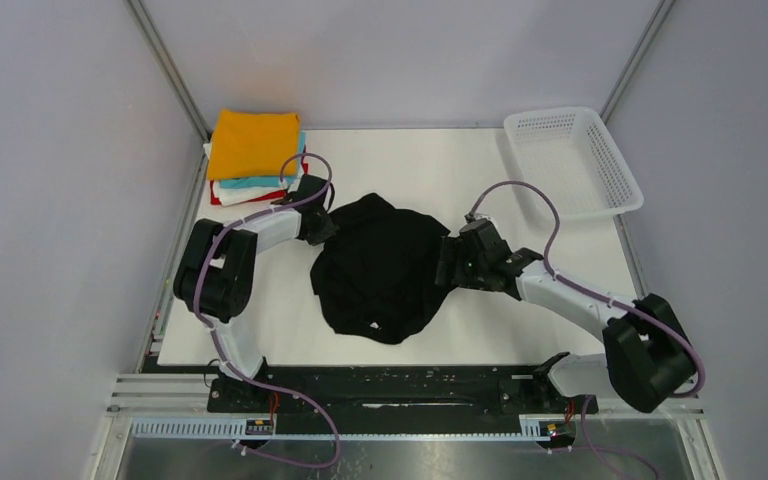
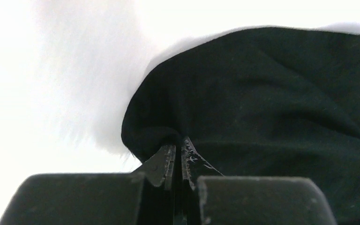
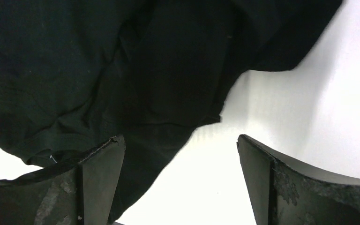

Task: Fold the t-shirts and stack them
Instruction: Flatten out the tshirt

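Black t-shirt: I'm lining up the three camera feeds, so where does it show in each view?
Top external: black t-shirt lies crumpled mid-table, between left claw and right claw.
Left wrist: fills the centre and right, its edge pinched in the shut left claw at bottom centre.
Right wrist: upper left and middle, running down past one finger of the open right claw.
Shared landmark: the white table beneath it.
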You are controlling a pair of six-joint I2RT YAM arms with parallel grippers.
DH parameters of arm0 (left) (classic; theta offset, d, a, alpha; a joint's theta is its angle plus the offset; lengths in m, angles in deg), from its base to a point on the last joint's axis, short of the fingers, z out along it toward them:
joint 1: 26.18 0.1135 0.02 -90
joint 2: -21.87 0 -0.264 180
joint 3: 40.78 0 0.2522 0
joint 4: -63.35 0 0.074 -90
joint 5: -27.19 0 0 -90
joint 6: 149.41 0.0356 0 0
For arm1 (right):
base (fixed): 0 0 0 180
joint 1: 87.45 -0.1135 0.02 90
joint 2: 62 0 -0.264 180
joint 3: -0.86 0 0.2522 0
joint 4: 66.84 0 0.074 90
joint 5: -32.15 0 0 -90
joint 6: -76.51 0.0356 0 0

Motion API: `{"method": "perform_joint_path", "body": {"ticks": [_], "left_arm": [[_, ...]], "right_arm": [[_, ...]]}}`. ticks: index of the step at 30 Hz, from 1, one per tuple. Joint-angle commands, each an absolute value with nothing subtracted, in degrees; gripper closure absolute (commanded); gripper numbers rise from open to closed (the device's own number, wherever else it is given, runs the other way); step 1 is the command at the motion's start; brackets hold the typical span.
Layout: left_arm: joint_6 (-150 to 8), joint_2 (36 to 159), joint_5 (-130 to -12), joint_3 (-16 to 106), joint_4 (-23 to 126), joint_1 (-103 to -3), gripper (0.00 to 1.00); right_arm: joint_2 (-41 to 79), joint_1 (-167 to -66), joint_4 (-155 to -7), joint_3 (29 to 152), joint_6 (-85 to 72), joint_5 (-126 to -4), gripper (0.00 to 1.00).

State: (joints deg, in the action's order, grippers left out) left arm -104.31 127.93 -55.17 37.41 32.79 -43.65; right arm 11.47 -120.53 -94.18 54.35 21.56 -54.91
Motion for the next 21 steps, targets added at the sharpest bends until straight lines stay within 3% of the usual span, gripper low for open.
{"method": "perform_joint_path", "body": {"ticks": [1, 7, 11, 14, 17, 19, 21], "left_arm": [[-103.4, 119.3, -49.0, 32.2, 33.5, -43.9, 1.0], [-104.5, 110.2, -45.9, 24.0, 34.4, -43.9, 1.0], [-104.8, 106.4, -45.8, 21.1, 34.6, -43.9, 1.0], [-104.9, 104.3, -44.9, 20.6, 33.9, -43.9, 1.0], [-105.0, 101.5, -43.4, 20.5, 33.2, -43.9, 1.0], [-105.0, 98.3, -42.5, 21.0, 32.4, -43.9, 1.0], [-104.6, 94.6, -41.7, 21.6, 31.8, -43.9, 1.0]], "right_arm": [[16.8, -123.5, -91.1, 60.0, 22.7, -57.1, 0.04], [24.0, -127.0, -91.5, 63.4, 23.1, -54.6, 0.05], [29.0, -127.3, -92.1, 64.2, 23.7, -53.4, 0.14], [29.9, -127.3, -95.1, 65.2, 23.3, -50.1, 0.36], [26.1, -127.3, -97.8, 65.2, 23.0, -43.7, 0.81], [21.6, -127.3, -98.8, 64.6, 22.2, -39.1, 0.94], [17.0, -127.3, -100.5, 64.8, 20.7, -33.8, 1.0]]}}
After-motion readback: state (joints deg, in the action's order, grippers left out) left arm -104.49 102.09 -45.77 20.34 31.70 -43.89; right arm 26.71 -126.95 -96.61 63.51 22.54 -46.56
